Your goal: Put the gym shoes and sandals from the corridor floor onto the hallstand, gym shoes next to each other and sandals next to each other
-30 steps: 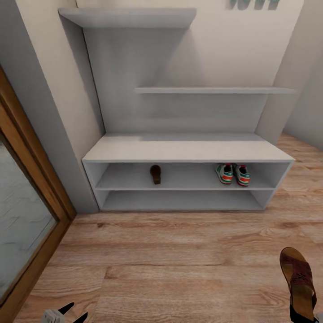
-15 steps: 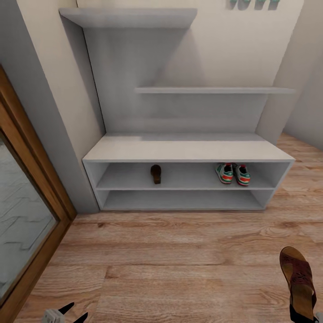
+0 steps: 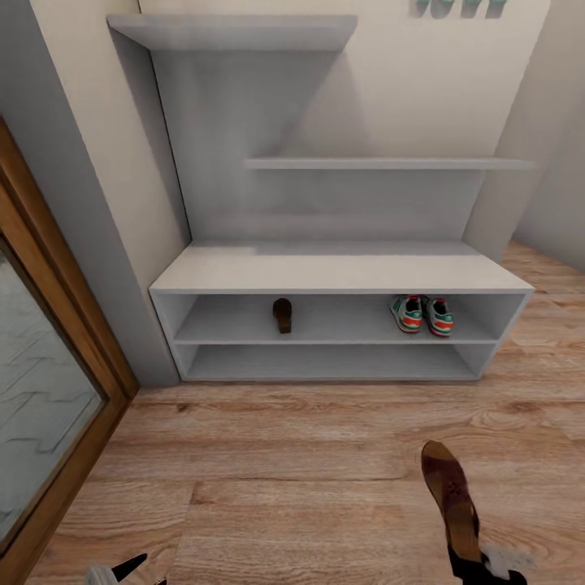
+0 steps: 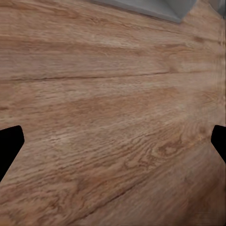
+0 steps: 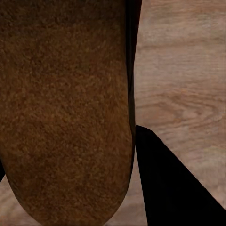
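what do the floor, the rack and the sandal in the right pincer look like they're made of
Floor: wood planks, matte, with grain and knots showing; could be laminate.
Rack: pale grey-white board, smooth and matte, probably painted or laminated; no grain shows.
Sandal: dark brown, leather-like upper; its insole in the right wrist view is grainy brown, perhaps suede or cork. It is held by the right pincer.

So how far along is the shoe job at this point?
Done: both gym shoes sit side by side on the hallstand upper shelf, with one sandal further left. In hand: the right gripper holds the second sandal above the floor. Left: setting it beside its mate.
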